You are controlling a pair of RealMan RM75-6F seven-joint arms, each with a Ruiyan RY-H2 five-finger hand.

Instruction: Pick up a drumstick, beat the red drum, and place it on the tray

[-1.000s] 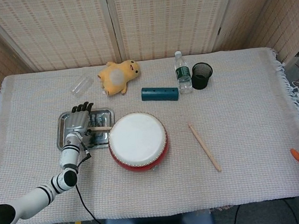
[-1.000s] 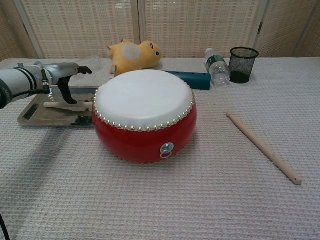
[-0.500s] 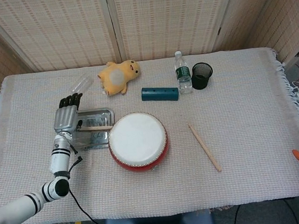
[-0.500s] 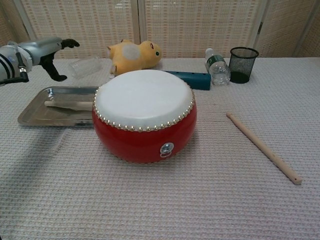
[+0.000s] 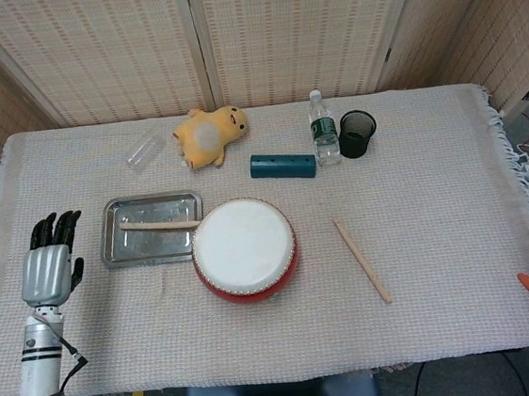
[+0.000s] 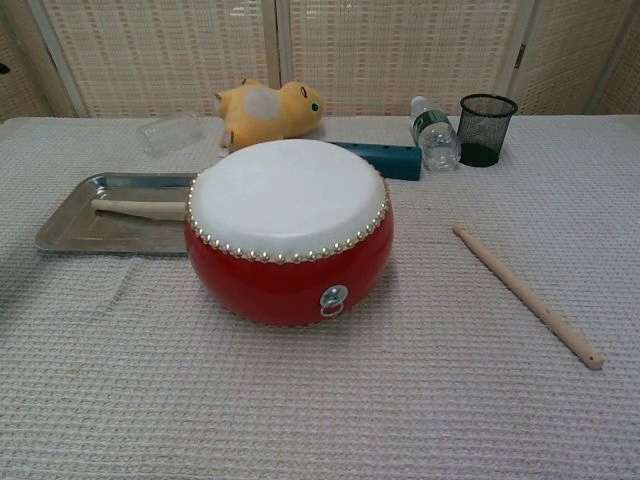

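Left hand [image 5: 47,270] is raised and open above the worktop, near its edge, fingers extended and slightly apart, holding nothing. It shows in the head view only; the chest view does not catch it. Right hand: partly in the head view, at its right edge.

Tray [image 5: 115,254] lies just ahead of and to the inner side of the left hand, well clear of the fingertips. One drumstick [image 5: 159,225] lies inside it, roughly crosswise, its far end close to the rim nearest the red drum [image 5: 244,248]. The drum stands directly to the right of the tray, touching or nearly touching that rim (cannot tell which from these angles).

Second drumstick [image 5: 361,259] lies loose on the cloth on the far side of the drum, well apart from the hand.

Judgement: with a stick in the tray, the task looks finished or close to it.

Risks from here:
- Any sweep of the left arm inward could clip the tray's near rim and slide it into the drum, or jolt the stick out over the low wall.
- The stick is round; a knock to the tray may roll it.
- If the loose stick is fetched, reaching across the drum risks bumping it.
- Woven cloth could snag fingertips dragged low.
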